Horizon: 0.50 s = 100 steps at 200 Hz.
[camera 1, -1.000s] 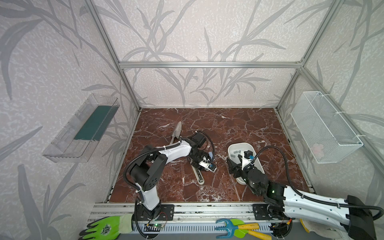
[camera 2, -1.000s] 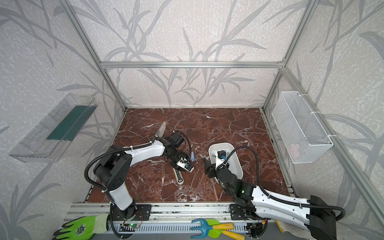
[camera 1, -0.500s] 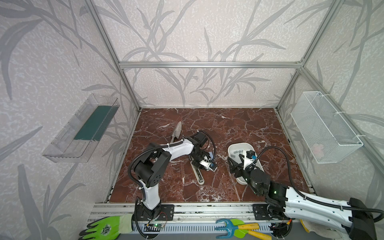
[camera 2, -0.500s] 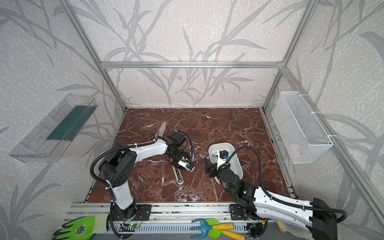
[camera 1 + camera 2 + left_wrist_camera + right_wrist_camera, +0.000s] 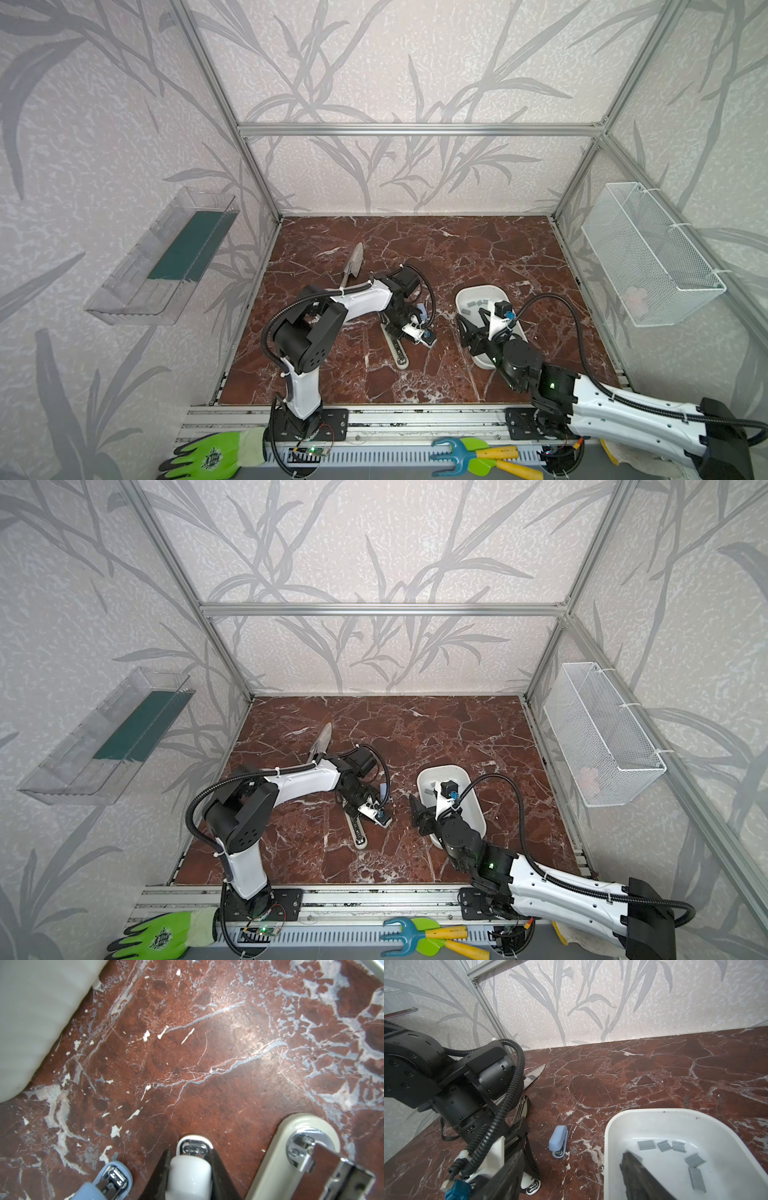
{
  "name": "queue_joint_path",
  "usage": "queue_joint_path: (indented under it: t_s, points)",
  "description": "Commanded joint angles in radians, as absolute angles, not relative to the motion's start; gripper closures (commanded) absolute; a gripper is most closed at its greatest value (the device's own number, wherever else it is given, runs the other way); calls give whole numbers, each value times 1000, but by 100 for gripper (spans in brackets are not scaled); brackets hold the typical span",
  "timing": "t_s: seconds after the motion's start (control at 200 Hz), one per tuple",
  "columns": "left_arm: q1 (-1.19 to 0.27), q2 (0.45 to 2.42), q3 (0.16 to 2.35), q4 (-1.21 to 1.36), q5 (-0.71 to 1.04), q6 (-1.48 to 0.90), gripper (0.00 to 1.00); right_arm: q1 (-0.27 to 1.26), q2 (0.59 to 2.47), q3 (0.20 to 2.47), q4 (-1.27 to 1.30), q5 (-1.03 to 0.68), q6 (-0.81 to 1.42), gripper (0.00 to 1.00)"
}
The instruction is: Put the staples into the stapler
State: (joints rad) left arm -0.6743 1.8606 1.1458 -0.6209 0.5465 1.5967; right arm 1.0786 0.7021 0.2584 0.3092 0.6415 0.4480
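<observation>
The red marble tabletop (image 5: pixel 478 257) carries a white tray (image 5: pixel 654 1120), blue stapler (image 5: pixel 558 1142), white stapler (image 5: pixel 190 1169), cream stapler (image 5: pixel 398 355) and metal blade (image 5: pixel 356 259).

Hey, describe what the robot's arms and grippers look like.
Both the left arm and right arm have white shells, black joints and black ribbed cables. A green light glows on the right one. The left gripper and right gripper each carry two dark, tapered fingers.
</observation>
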Motion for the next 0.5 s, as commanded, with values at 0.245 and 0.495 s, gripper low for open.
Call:
queue_joint_path:
  t_s: [0.245,0.495]
  points:
    - [-667,1616,1087,-429,606,1466,92,1060,719,256,284,671,677,28]
    - [-652,1431,922,-126,590,1298,92,1060,746,294,296,441,701,32]
